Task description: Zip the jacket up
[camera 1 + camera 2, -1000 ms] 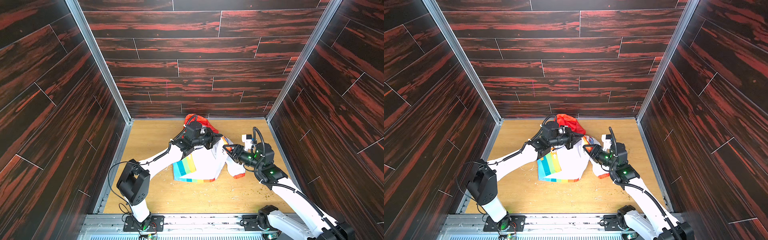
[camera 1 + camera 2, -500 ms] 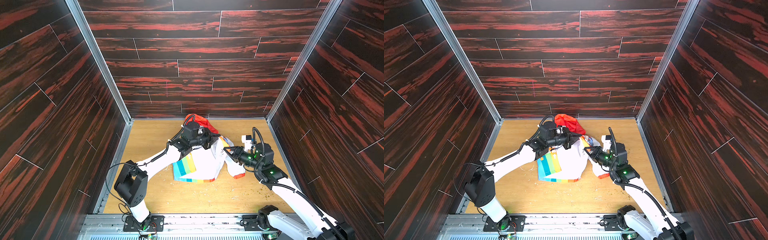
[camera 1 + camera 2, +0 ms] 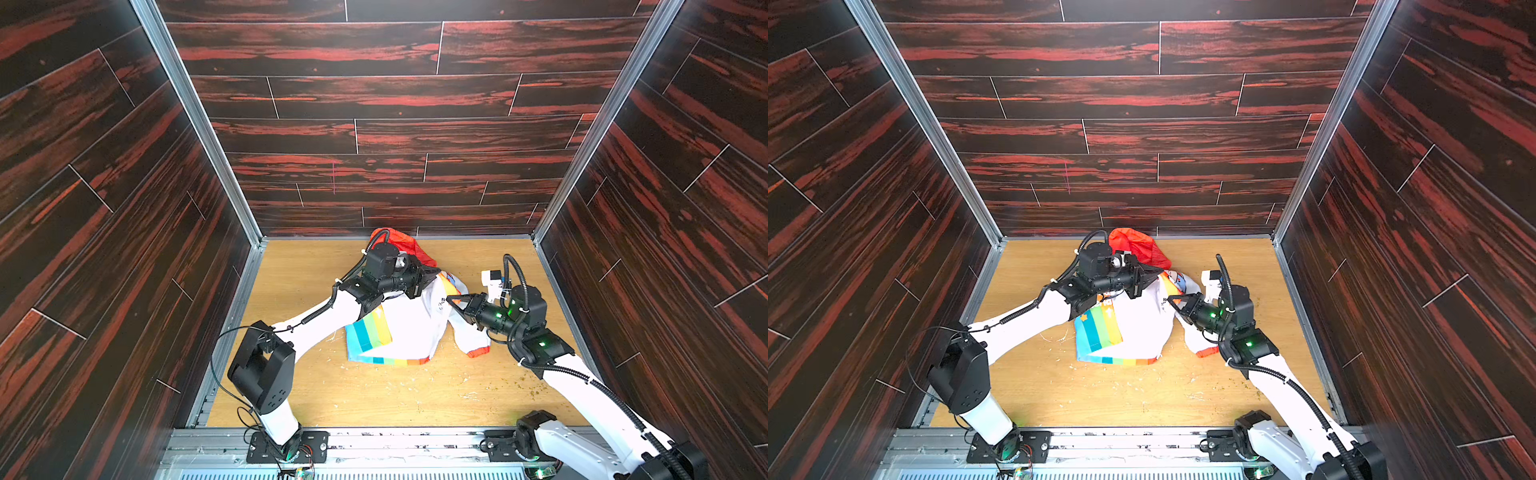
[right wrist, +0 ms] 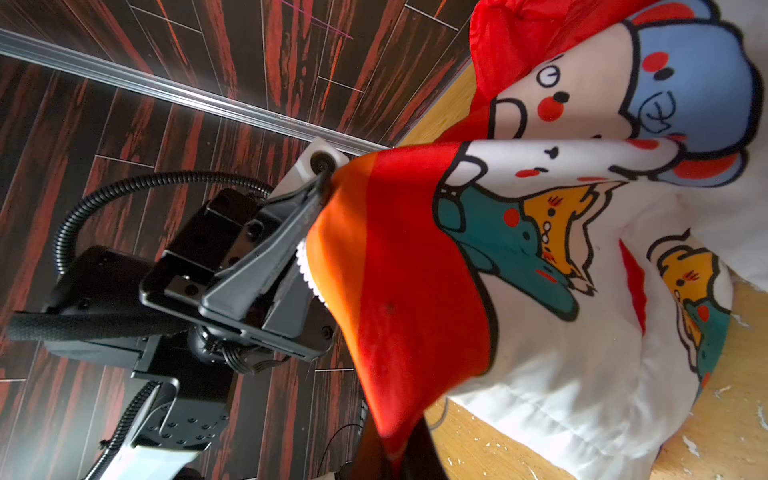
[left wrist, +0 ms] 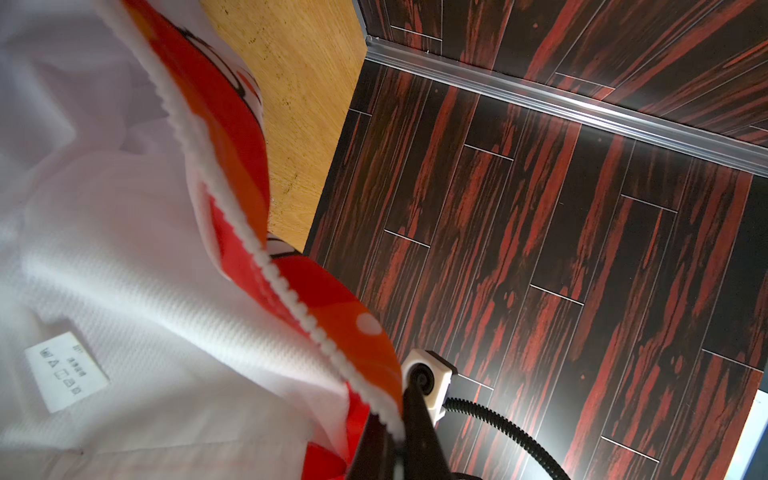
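Near the wooden table's [image 3: 374, 395] back edge lay one thin, crumpled jacket [image 3: 415, 328]; two grippers, left gripper [image 3: 434, 272] and right gripper [image 3: 449, 298], each pinched its smooth orange fabric.

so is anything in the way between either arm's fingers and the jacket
Nothing visible stands between them. The left fingers are already shut on the jacket's toothed zip edge, below the orange hood. The right fingers are shut on an orange-red fold of the jacket.

Label [image 5: 66, 376] print illegible; jacket [image 5: 124, 249] cut off by edges.
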You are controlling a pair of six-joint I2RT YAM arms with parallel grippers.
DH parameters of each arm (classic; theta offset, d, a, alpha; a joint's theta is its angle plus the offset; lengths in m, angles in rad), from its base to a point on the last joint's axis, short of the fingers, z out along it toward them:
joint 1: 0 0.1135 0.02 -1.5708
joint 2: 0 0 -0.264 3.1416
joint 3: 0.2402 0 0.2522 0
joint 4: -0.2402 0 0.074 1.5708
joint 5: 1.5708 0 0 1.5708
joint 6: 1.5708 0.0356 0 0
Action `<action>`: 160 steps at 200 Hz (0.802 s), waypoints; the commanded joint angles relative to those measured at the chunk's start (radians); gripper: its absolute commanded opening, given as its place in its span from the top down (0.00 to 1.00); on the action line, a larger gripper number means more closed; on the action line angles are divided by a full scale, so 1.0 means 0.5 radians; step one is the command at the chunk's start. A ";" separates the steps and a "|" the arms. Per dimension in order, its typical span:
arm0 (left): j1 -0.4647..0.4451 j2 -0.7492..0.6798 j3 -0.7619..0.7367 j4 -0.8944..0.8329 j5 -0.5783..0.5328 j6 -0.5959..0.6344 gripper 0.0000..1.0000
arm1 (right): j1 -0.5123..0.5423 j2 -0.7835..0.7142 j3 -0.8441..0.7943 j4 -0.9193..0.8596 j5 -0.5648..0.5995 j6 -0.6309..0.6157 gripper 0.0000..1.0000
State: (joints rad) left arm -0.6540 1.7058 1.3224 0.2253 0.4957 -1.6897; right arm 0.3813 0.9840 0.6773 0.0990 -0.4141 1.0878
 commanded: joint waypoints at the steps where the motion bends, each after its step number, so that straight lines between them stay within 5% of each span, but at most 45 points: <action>1: 0.020 -0.123 -0.028 0.046 0.011 0.023 1.00 | -0.007 0.041 0.001 0.031 -0.045 -0.003 1.00; 54: 0.066 -0.224 -0.044 -0.215 -0.033 0.220 0.62 | -0.032 0.133 0.043 -0.010 -0.086 -0.050 1.00; 98: 0.147 -0.555 -0.318 -0.665 -0.254 0.462 0.60 | -0.039 0.149 0.039 -0.115 -0.034 -0.233 1.00; 122: 0.152 -0.759 -0.551 -0.884 -0.416 0.494 0.69 | -0.050 0.156 0.093 -0.313 0.002 -0.338 1.00; 140: 0.152 -0.893 -0.872 -0.804 -0.494 0.414 0.67 | -0.084 0.208 0.115 -0.392 -0.097 -0.370 1.00; 160: 0.136 -0.995 -1.220 -0.555 -0.609 0.275 0.55 | -0.088 0.212 0.058 -0.357 -0.131 -0.367 1.00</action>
State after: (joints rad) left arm -0.5774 1.2533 0.8738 -0.0994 0.2935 -1.4948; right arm 0.3450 1.0760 0.7097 -0.0372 -0.4477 0.9356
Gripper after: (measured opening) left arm 0.397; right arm 0.062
